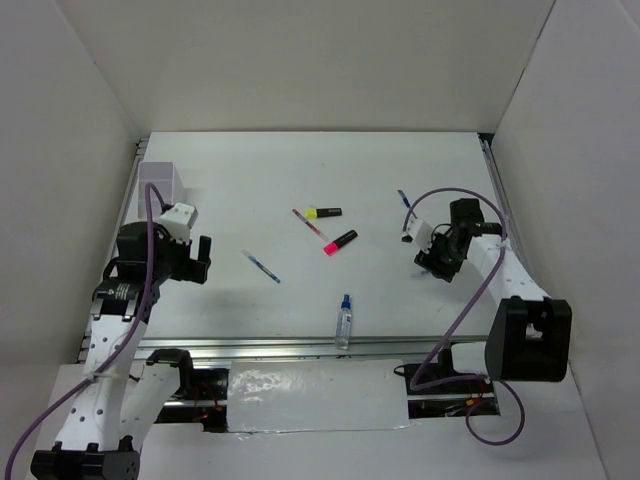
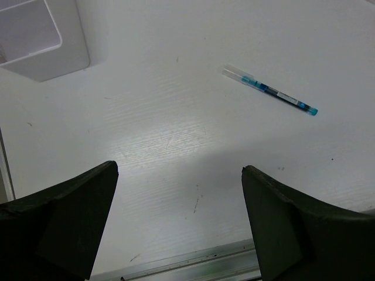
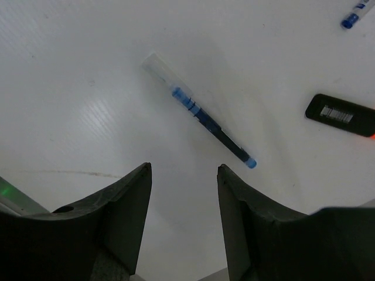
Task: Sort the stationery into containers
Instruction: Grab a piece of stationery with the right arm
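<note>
Right wrist: right gripper point(image 3: 184, 170) jaws spread, empty; blue pen point(image 3: 199, 120) lies diagonal ahead, near right edge of counter point(image 3: 70, 88), so rotate wrist and pinch mid-barrel crosswise.

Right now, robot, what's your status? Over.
Left end effector open, empty. Right end effector open, blue pen just ahead. Nothing blocking it. White box far left.

Box point(image 1: 163, 186) left of highlighters point(image 1: 328, 212)

On the left gripper point(image 2: 179, 175) the fingers point(image 2: 64, 228) look like matt black plastic. Ahead of them the white table point(image 2: 176, 134) is finely grained with a soft sheen. The box point(image 2: 35, 41) is smooth opaque plastic, and the pen point(image 2: 269, 91) is clear and glossy.
</note>
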